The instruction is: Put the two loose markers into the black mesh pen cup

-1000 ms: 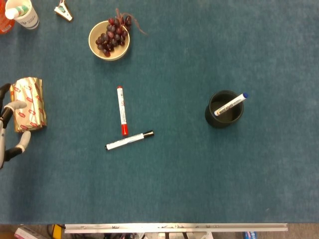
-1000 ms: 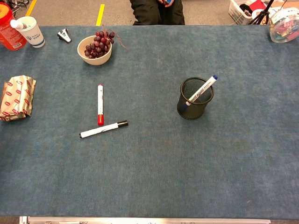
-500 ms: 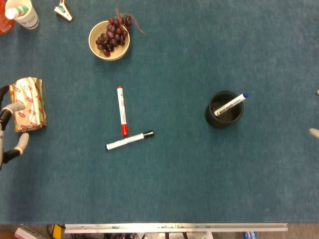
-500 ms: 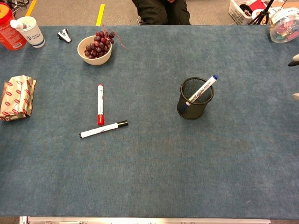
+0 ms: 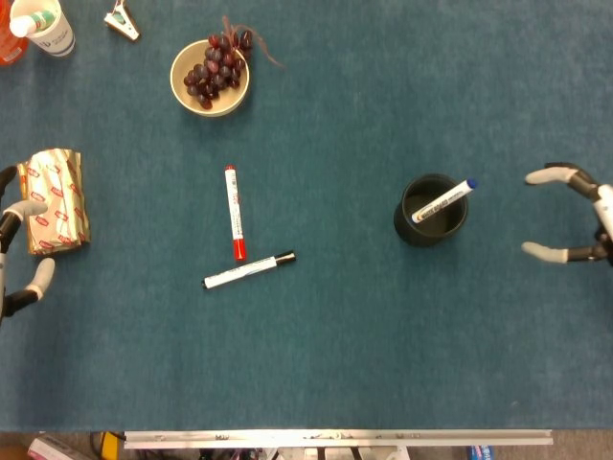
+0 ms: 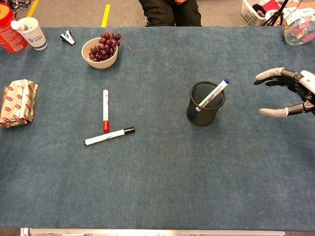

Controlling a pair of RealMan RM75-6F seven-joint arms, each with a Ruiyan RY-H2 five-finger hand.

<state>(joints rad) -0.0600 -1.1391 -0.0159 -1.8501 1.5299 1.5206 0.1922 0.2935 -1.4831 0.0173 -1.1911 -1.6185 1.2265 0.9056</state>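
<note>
Markers are not yet touched — the red-capped white marker point(image 6: 105, 110) and the black-capped white marker point(image 6: 109, 136) lie loose on the blue tabletop point(image 6: 162, 182), well left of the black mesh pen cup point(image 6: 205, 103), which already holds a blue-capped marker point(image 6: 213, 95). Right of that cup hovers the right hand point(image 6: 288, 92), fingers point(image 6: 273, 112) apart and empty; the left hand point(image 5: 17, 251), also spread and empty, sits far left of it beside a gold foil packet point(image 5: 55, 200). Reaching looks like the step in hand — next, the right hand goes on to the pen cup.
</note>
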